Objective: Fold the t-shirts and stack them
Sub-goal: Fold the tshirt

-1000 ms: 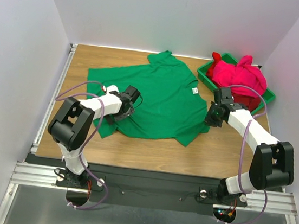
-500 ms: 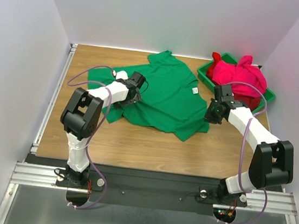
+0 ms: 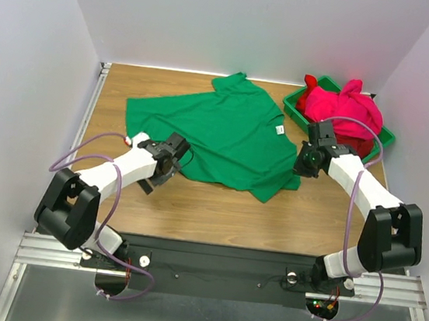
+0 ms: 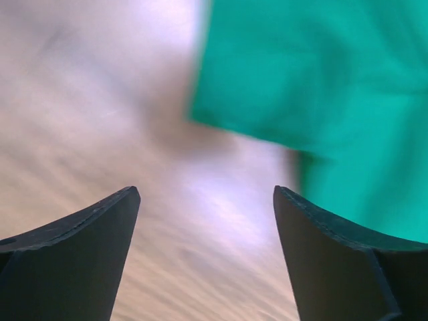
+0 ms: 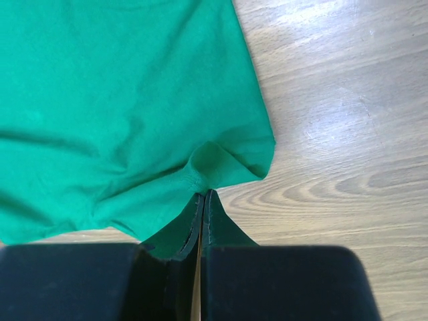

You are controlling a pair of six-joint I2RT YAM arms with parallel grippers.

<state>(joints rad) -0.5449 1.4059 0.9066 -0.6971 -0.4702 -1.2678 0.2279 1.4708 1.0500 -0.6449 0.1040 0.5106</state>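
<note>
Label (image 3: pixel 278 129) on green t-shirt (image 3: pixel 218 130), unreadable

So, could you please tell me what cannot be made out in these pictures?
- Left wrist view: blur smears the edge of the green t-shirt.
- Top view: the neck label print is too small.
- Top view: the pink t-shirt covers most of the red t-shirt and the inside of the bin.

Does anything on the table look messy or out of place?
The green cotton t-shirt lies crooked and wrinkled, its corner bunched where the right gripper pinches it. Bright pink shirts spill over the green plastic bin.
</note>
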